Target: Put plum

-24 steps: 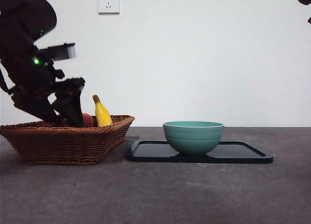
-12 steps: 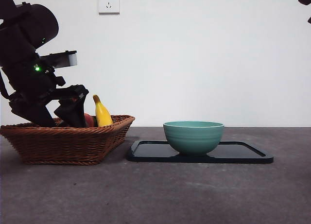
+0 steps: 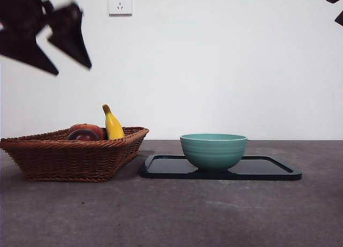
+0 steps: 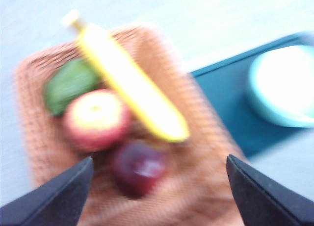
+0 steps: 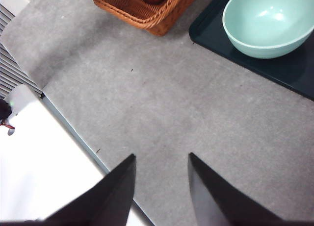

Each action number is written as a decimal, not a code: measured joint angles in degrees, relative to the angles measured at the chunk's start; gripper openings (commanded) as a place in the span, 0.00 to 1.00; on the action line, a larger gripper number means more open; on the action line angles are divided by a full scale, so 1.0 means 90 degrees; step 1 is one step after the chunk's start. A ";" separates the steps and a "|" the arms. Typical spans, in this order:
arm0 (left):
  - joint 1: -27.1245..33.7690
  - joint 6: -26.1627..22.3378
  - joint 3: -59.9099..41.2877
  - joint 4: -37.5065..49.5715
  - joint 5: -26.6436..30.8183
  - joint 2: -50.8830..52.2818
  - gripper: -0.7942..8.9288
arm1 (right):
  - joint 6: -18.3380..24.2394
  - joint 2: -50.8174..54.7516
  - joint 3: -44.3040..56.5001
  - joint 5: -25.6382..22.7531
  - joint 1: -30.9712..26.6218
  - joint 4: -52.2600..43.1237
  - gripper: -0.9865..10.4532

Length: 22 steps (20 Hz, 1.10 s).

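Note:
The dark maroon plum [image 3: 83, 135] lies in the wicker basket [image 3: 69, 158] at the left, beside a red-orange peach [image 3: 90, 128] and a yellow banana [image 3: 112, 125]. My left gripper [image 3: 72, 69] hangs high above the basket, open and empty. The blurred left wrist view shows its jaws spread wide [image 4: 159, 159], with the plum [image 4: 139, 167] far below between them. My right gripper [image 5: 162, 157] is open and empty over bare table and shows as a black tip [image 3: 335, 0] at the top right corner.
A teal bowl [image 3: 213, 150] stands on a black tray [image 3: 268, 169] right of the basket; the bowl also shows in the right wrist view [image 5: 270, 25]. A green fruit [image 4: 71, 84] lies in the basket. A white ledge [image 5: 44, 177] borders the table.
My left gripper has risen out of the basket to high above it, with nothing in its jaws. The plum and peach, hidden behind it before, now show in the basket.

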<state>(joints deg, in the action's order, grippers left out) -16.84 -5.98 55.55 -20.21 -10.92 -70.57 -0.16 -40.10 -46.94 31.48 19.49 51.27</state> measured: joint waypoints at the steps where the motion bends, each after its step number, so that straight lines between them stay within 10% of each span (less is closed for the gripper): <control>1: -0.0034 0.0036 0.0000 -0.0243 -0.0335 0.0306 0.53 | 0.0000 0.0000 0.0000 0.0000 0.0000 -0.0058 0.24; 11: -0.0114 0.0219 0.0002 -0.2810 -0.2912 0.1902 0.53 | 0.0000 0.0000 0.0000 0.0000 0.0000 -0.0112 0.24; 22: -0.0119 -0.0109 0.0002 -0.3444 -0.3050 0.1967 0.53 | -0.0002 0.0000 0.0000 0.0000 0.0000 -0.0112 0.24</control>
<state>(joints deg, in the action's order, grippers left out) -17.91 -6.96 55.57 -51.20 -38.37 -52.86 -0.19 -40.10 -46.94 31.48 19.49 50.26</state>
